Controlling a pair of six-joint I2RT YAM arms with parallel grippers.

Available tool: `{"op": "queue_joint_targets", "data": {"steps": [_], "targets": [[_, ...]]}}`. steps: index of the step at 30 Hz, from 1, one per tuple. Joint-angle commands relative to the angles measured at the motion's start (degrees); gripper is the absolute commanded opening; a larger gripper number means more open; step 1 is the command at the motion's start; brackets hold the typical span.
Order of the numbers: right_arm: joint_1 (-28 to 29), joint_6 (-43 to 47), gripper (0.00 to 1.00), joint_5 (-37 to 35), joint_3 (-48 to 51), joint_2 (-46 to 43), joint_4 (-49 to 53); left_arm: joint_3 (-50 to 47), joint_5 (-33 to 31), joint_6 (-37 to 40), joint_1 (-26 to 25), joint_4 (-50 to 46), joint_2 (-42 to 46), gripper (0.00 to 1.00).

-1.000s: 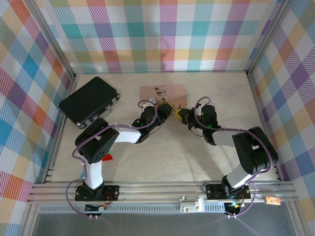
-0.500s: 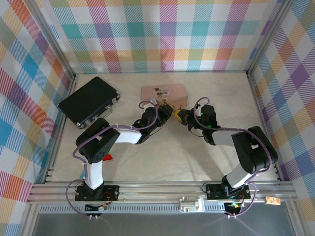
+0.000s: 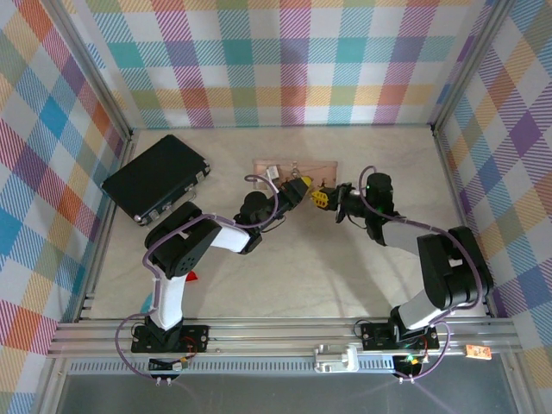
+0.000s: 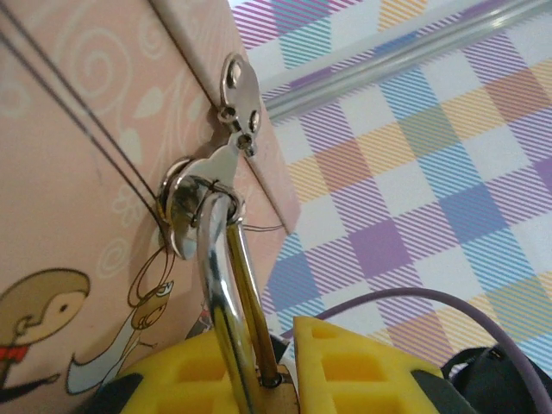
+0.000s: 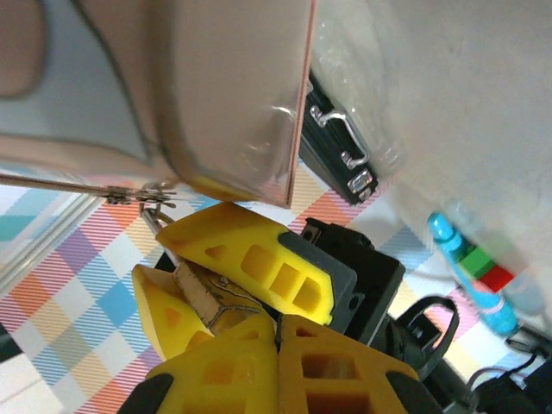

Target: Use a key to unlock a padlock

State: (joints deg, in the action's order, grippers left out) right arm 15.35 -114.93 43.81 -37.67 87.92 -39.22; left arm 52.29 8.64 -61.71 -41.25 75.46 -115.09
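The brass padlock (image 4: 278, 395) hangs by its silver shackle from the hasp (image 4: 211, 172) of the pink tin (image 4: 78, 172). My left gripper (image 4: 276, 379) is shut on the padlock's body, its yellow fingers (image 4: 362, 362) on either side. In the right wrist view the padlock (image 5: 195, 294) sits between those fingers (image 5: 250, 250), under the tin (image 5: 216, 86). My right gripper (image 5: 277, 329) is shut, and a thin silvery key (image 5: 234, 303) runs from its fingertips to the padlock's end face. From above, the left gripper (image 3: 300, 185) and right gripper (image 3: 322, 198) meet just in front of the tin (image 3: 293, 166).
A black case (image 3: 155, 177) lies at the back left, also seen in the right wrist view (image 5: 341, 147). A small red item (image 3: 189, 276) lies by the left arm. Checked walls close in the table on three sides.
Both grippers have risen with the padlock. The pink tin has tipped up from lying flat, and the right arm has swung farther right.
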Motion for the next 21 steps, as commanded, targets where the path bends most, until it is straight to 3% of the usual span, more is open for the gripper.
{"op": "queue_joint_targets", "data": {"steps": [1, 5, 9, 11, 16, 18, 21], "targets": [[3.8, -12.8, 0.00, 13.5, -0.7, -3.4, -6.3, 0.4, 10.8, 7.5, -3.3, 2.9, -1.2, 0.00], [3.6, -14.8, 0.00, 10.4, 2.1, -1.2, -12.2, 0.7, 11.7, 7.9, -3.2, 2.9, -1.3, 0.00], [2.4, -11.1, 0.00, 11.6, -0.1, 2.3, -15.8, 1.1, 11.0, 7.3, -3.1, 2.8, -1.4, 0.00], [1.1, -2.6, 0.00, 13.4, -2.6, 2.2, -8.5, 1.0, 10.3, 6.9, -2.9, 2.7, -1.3, 0.00], [-1.4, 31.0, 0.03, 10.8, -10.7, -2.2, 28.0, -0.2, 6.8, 5.8, -2.0, 2.4, -1.4, 0.00], [-1.9, 37.1, 0.05, 8.6, -11.5, -3.2, 32.9, -0.6, 5.2, 4.9, -1.8, 2.2, -1.8, 0.00], [-2.3, 38.4, 0.13, 6.6, -9.9, -2.9, 29.7, -1.5, 1.2, 3.8, -1.7, 1.2, -2.9, 0.00]]}}
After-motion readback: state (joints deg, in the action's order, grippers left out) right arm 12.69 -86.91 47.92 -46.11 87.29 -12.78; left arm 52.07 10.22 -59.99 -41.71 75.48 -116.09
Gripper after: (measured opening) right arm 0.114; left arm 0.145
